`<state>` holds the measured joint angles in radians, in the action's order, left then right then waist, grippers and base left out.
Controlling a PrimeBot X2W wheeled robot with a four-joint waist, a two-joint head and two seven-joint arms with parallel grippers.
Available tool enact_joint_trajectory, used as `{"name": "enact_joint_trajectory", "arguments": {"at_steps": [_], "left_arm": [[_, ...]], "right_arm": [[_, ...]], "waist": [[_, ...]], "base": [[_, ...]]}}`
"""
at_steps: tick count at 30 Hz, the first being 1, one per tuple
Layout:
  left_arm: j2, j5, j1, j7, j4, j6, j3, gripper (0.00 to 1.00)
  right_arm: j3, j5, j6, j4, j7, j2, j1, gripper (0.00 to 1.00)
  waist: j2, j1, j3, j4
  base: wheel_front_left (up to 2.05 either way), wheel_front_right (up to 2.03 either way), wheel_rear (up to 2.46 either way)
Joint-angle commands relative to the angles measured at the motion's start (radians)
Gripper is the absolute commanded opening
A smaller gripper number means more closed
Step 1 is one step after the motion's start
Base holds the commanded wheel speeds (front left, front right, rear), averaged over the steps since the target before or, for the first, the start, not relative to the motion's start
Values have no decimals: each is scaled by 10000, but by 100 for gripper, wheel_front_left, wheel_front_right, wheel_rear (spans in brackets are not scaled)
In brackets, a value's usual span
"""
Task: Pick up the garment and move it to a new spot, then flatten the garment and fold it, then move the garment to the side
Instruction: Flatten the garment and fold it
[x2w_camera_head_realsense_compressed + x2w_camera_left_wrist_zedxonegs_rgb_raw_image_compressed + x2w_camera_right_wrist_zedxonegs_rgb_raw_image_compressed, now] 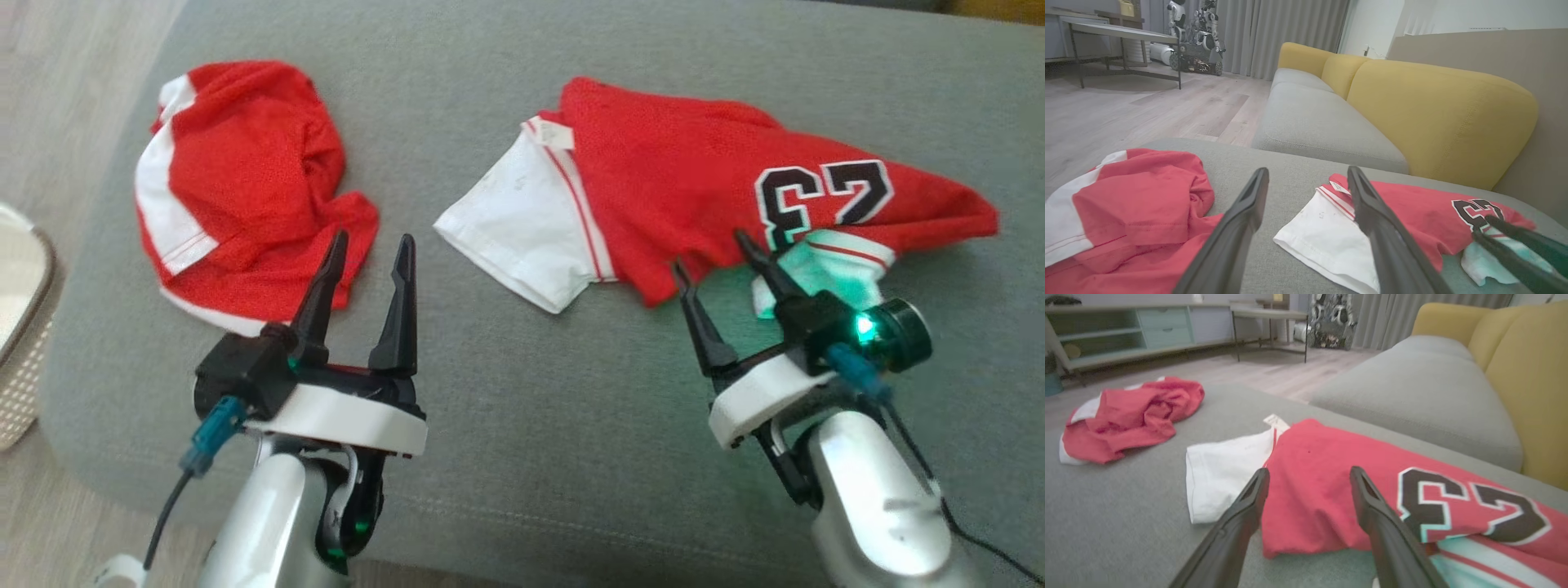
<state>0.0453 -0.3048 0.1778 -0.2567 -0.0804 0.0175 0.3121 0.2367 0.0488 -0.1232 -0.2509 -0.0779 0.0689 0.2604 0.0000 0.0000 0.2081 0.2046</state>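
Two garments lie on the grey cushion (pixel 531 425). A crumpled red-and-white garment (pixel 245 180) is at the left. A red jersey (pixel 694 188) with a white sleeve and a black "23" is spread at the right. My left gripper (pixel 372 238) hovers open beside the crumpled garment's near right edge, holding nothing. My right gripper (pixel 709 250) is open at the jersey's near hem, just left of the number. In the right wrist view its fingers straddle that hem of the jersey (pixel 1327 457). The left wrist view looks between both garments, the crumpled one (pixel 1139 200) and the jersey (pixel 1412 208).
A white woven basket (pixel 20 343) stands on the wood floor left of the cushion. A sofa with yellow backrests (pixel 1433 114) lies beyond. Farther off are a table (pixel 1122 32) and another robot (pixel 1196 36).
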Motion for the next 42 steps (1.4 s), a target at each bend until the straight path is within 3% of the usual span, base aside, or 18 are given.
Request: {"name": "enact_joint_trajectory", "arguments": {"at_steps": [1,7,8,11,21,22,23,24,33,42], "left_arm": [[50,-147,418,-51,352,77,-243,100],[50,-196,446,-51,334,147,-199,100],[50,-291,426,-51,357,179,-133,100],[49,-366,448,-51,375,237,-116,100],[49,-405,476,-51,370,335,-63,100],[49,-402,490,-51,369,338,-67,100],[49,-398,504,-51,368,342,-75,100],[49,-393,515,-51,369,345,-89,100],[49,-336,491,-51,296,320,-132,100],[49,-266,229,-51,197,274,-175,100]], "right_arm": [[396,150,-75,-97,129,111,497,100],[645,101,-75,-988,31,154,963,100],[700,192,-75,-1358,347,316,924,100],[733,274,-75,-2011,616,377,1114,100],[667,232,-75,-3166,478,252,1513,100],[646,214,-75,-3243,441,232,1558,96],[630,199,-75,-3309,407,210,1608,38],[611,207,-75,-3349,346,192,1658,0],[21,291,-75,-3080,-410,108,1780,0],[-821,386,-75,-1101,-591,120,1628,0]], "waist": [[0,0,231,335],[0,0,271,437],[0,0,431,770],[0,0,460,921],[0,0,528,889],[0,0,531,861],[0,0,533,828],[0,0,532,790],[0,0,206,287],[0,0,-530,-465]], "base": [[0,0,0],[0,0,0],[0,0,0],[0,0,0],[0,0,0],[0,0,0],[0,0,0],[0,0,0],[0,0,0],[0,0,0]]}}
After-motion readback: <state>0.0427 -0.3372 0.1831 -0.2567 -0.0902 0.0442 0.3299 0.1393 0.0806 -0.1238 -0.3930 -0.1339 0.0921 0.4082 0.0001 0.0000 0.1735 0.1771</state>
